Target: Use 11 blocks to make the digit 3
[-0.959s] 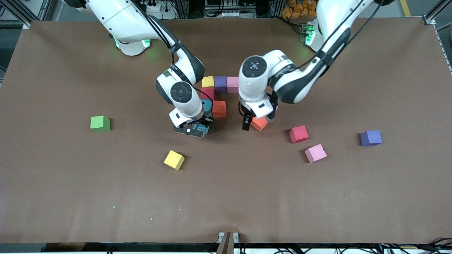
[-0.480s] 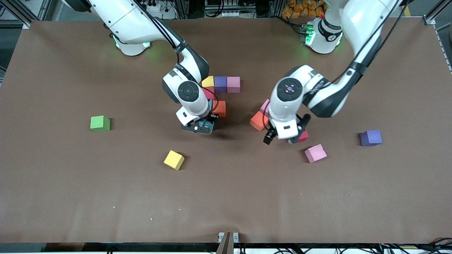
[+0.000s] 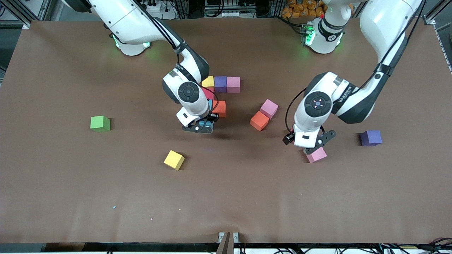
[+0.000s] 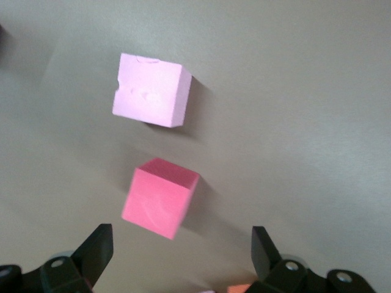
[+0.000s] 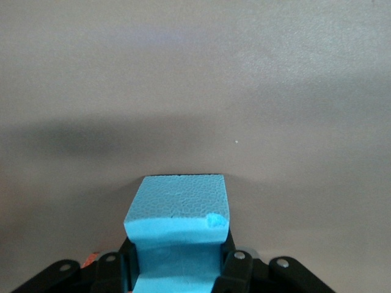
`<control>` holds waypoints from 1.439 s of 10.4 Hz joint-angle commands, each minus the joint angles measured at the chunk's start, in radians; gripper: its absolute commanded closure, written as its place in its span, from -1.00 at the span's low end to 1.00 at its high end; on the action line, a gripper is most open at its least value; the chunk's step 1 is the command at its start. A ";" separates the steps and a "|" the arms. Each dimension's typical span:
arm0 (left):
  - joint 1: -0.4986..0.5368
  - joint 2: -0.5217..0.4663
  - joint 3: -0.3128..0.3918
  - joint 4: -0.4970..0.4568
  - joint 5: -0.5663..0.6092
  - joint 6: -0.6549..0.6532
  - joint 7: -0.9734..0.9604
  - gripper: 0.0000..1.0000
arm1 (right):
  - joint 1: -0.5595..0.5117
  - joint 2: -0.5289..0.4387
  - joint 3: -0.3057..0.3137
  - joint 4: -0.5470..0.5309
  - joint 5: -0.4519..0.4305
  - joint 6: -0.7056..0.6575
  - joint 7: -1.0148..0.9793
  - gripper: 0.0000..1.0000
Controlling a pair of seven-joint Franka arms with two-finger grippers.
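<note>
Left end effector [image 3: 308,144]: moved from the orange block [image 3: 260,121] toward the left arm's end of the desk [image 3: 53,183], now over a red block [image 4: 160,198] and pink block [image 3: 316,155], fingers spread wide, empty. Right end effector [image 3: 202,126]: barely shifted, clamped on a light blue block [image 5: 178,210] beside the part-built row of yellow [image 3: 208,82], purple [image 3: 220,84] and pink [image 3: 233,84] blocks.
</note>
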 commanded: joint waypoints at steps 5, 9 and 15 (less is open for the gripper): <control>0.100 -0.017 -0.023 -0.194 0.022 0.212 0.159 -1.00 | -0.007 0.012 0.008 0.037 0.030 -0.049 -0.051 0.90; 0.113 0.001 -0.020 -0.229 0.034 0.240 0.175 -1.00 | -0.008 0.012 0.008 0.032 0.031 -0.049 -0.085 0.90; 0.142 0.043 -0.019 -0.243 0.063 0.293 0.213 -1.00 | -0.008 0.013 0.009 0.023 0.033 -0.049 -0.118 0.90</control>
